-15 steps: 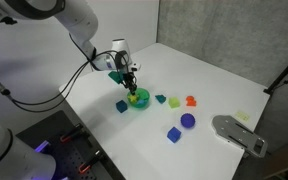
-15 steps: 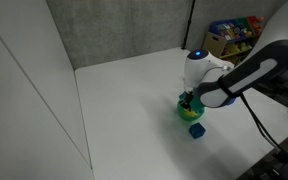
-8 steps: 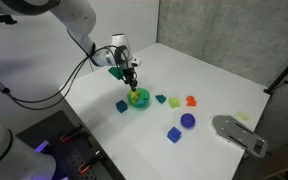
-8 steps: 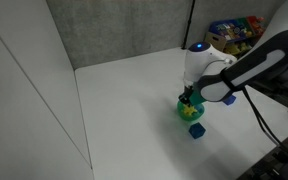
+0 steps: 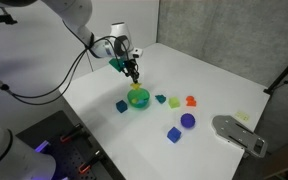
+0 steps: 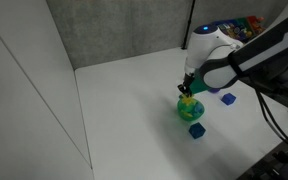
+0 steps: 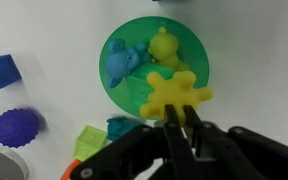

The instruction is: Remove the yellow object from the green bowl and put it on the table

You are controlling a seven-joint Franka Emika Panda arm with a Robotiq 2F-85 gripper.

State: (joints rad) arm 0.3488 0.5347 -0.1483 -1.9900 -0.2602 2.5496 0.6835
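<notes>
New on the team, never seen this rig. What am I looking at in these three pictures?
It's a robot arm with a two-finger gripper. Two pictures come from cameras standing off the white table; the third comes from a camera on the wrist, looking down past the gripper. On the table sit a green bowl, a blue block, a purple ball and other small pieces. The gripper is shut on the yellow object, holding it over the bowl, where a blue piece lies.

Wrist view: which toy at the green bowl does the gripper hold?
The bright yellow star-shaped toy, pinched by the gripper; the blue toy and pale yellow toy lie in the bowl.
</notes>
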